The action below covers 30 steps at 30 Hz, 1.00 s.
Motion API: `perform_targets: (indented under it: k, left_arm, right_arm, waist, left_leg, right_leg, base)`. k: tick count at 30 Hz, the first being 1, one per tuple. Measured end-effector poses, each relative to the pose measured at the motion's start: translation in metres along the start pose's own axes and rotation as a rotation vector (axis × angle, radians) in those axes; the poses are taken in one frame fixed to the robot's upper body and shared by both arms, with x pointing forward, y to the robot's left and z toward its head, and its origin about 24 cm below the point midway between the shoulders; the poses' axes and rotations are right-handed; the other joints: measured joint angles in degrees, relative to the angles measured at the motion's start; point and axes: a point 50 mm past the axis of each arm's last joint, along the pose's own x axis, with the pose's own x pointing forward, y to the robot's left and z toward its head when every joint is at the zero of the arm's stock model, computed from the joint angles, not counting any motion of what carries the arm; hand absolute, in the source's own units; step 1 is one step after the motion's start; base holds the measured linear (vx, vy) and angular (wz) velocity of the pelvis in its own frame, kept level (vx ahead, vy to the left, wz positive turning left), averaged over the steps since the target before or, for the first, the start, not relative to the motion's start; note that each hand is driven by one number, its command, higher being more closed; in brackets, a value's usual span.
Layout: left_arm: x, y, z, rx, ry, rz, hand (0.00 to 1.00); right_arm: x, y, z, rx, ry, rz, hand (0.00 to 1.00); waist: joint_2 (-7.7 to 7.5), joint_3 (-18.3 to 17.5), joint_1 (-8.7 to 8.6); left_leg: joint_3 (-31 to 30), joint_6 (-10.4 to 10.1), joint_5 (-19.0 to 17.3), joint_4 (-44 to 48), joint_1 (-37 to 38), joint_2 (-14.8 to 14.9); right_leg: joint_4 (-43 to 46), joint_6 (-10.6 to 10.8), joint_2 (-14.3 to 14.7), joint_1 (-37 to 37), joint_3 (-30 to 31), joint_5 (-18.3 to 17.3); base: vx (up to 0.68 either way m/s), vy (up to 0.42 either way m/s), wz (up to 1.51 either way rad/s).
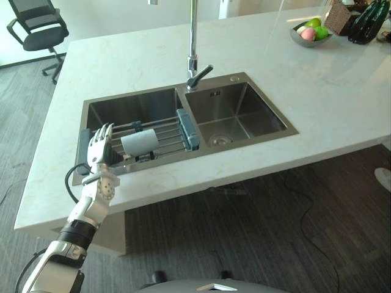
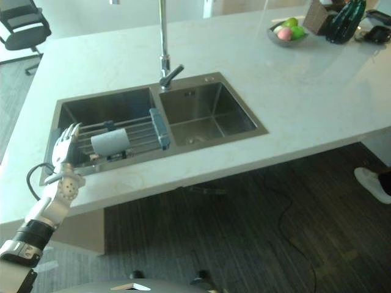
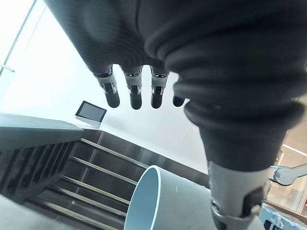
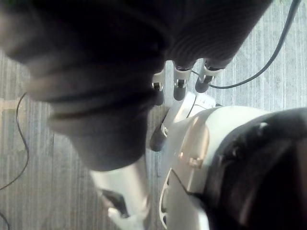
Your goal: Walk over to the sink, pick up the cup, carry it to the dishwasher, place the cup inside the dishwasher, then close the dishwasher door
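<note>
The left hand (image 1: 99,149) hung over the left end of the slatted steel draining rack (image 1: 166,137), fingers (image 3: 135,93) straight and fanned wide, holding nothing. The pale blue cylindrical cup (image 1: 139,143) lay on its side across the rack's bars, just beside those fingertips but apart from them, with its open mouth turned toward the hand. The right hand (image 4: 178,86) hung low over the floor, fingers loose and empty.

The step in hand looked to be the pickup. It would likely go best if the hand came down over the cup's barrel, fingers over the far side and thumb on the near side, and closed evenly. A one-sided push could roll the cup along the bars. The fingertips should stay above the gaps so they do not catch there.

The rack spanned the left basin of a stainless steel double sink (image 1: 263,113), set into a pale, marble-patterned table (image 1: 122,61), with a tall chrome tap (image 1: 193,36) behind the divider. A grey bowl of fruit (image 1: 305,43) sat at the far right corner. Dark plank flooring (image 1: 275,232) lay around the table, a black office chair (image 1: 36,24) stood beyond it, and a person's pale shoe (image 2: 372,183) showed at the right edge.
</note>
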Motion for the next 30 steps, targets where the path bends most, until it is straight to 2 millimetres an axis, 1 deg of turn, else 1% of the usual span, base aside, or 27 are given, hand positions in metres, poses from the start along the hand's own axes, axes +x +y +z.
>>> perform_targets:
  k: [4, 7, 10, 13, 16, 18, 21, 24, 26, 30]
  left_arm:
    - [0.000, 0.001, -0.004, 0.026, 0.017, -0.007, 0.00]
    - [-0.002, -0.002, -0.008, 0.072, 0.039, -0.045, 0.00]
    - [-0.004, -0.006, -0.011, 0.100, 0.076, -0.067, 0.00]
    - [-0.003, -0.004, -0.012, 0.123, 0.091, -0.067, 0.00]
    - [-0.002, -0.003, -0.012, 0.128, 0.099, -0.076, 0.00]
    - [0.000, -0.002, -0.009, 0.127, 0.101, -0.097, 0.00]
    - [0.008, 0.003, 0.000, 0.118, 0.073, -0.080, 0.00]
    - [0.010, 0.004, 0.005, 0.123, 0.022, -0.103, 0.00]
    - [0.011, 0.004, 0.005, 0.138, 0.011, -0.106, 0.00]
    - [0.014, 0.002, -0.001, 0.198, 0.013, -0.110, 0.00]
  right_arm:
    - [0.000, -0.001, -0.001, -0.001, 0.001, -0.004, 0.00]
    - [-0.001, -0.004, -0.002, -0.007, -0.003, -0.011, 0.00]
    - [-0.001, -0.006, -0.001, -0.014, -0.007, -0.031, 0.00]
    - [-0.001, -0.007, -0.003, -0.027, 0.005, -0.039, 0.00]
    - [-0.001, -0.008, -0.002, -0.029, 0.010, -0.042, 0.00]
    - [-0.001, -0.008, -0.001, -0.054, 0.020, -0.043, 0.00]
    - [-0.001, -0.007, -0.001, -0.050, 0.036, -0.037, 0.00]
    - [-0.001, -0.006, -0.002, -0.034, 0.044, -0.030, 0.00]
    - [-0.001, -0.004, 0.000, -0.022, 0.036, -0.018, 0.00]
    - [-0.002, -0.001, 0.003, -0.021, 0.023, -0.004, 0.00]
  waist:
    - [-0.13, 0.19, -0.33]
    - [-0.33, 0.32, -0.78]
    - [-0.44, 0.63, -2.03]
    - [-0.36, 1.03, -3.06]
    - [0.01, 1.48, -3.11]
    - [0.42, 2.43, -3.18]
    - [0.33, 3.67, -2.89]
    - [0.14, 3.86, -2.66]
    - [0.09, 3.97, -2.68]
    - [-0.03, 4.32, -2.67]
  left_leg:
    - [1.45, -0.08, -0.45, 0.00, 1.01, 0.15]
    - [3.29, -0.29, -1.13, 0.00, 2.19, 0.35]
    - [3.47, -0.35, -1.52, 0.01, 2.46, 0.27]
    - [3.41, -0.29, -1.75, 0.03, 2.54, 0.18]
    - [3.10, -0.23, -1.84, 0.03, 2.75, 0.15]
    - [2.19, -0.21, -1.83, 0.34, 2.57, -0.01]
    - [0.50, -0.03, -1.69, 0.60, 2.43, -0.06]
    - [-0.82, 0.04, -1.62, 1.24, 1.57, -0.12]
    - [-1.39, 0.04, -1.54, 1.25, 1.34, -0.16]
    - [-1.66, 0.02, -1.53, 1.23, 1.15, -0.20]
  right_leg:
    - [0.01, -0.02, 0.10, 0.09, 1.58, 0.08]
    - [0.00, -0.08, 0.29, 0.07, 3.48, 0.14]
    - [0.02, -0.05, 0.33, -0.30, 4.60, 0.17]
    - [0.37, -0.03, 0.38, -0.74, 5.43, 0.28]
    - [0.39, -0.02, 0.37, -0.74, 5.81, 0.31]
    - [0.39, 0.00, 0.15, -0.39, 5.07, 0.34]
    - [0.39, 0.01, 0.02, 0.29, 3.82, 0.32]
    - [0.36, 0.04, -0.18, 0.47, 2.48, 0.30]
    - [0.28, 0.07, -0.25, 0.53, 1.90, 0.27]
    - [0.17, 0.19, -0.31, 0.47, 1.61, 0.15]
  base:
    - [-0.01, -0.006, -0.23]
    - [-0.02, -0.010, -0.32]
    - [-0.01, -0.010, -0.19]
    - [0.02, -0.016, -0.16]
    - [0.00, -0.018, -0.07]
    - [-0.04, -0.022, 0.11]
    - [-0.06, -0.027, 0.25]
    - [-0.06, -0.019, 0.21]
    - [-0.04, -0.017, 0.13]
    - [-0.02, -0.007, 0.02]
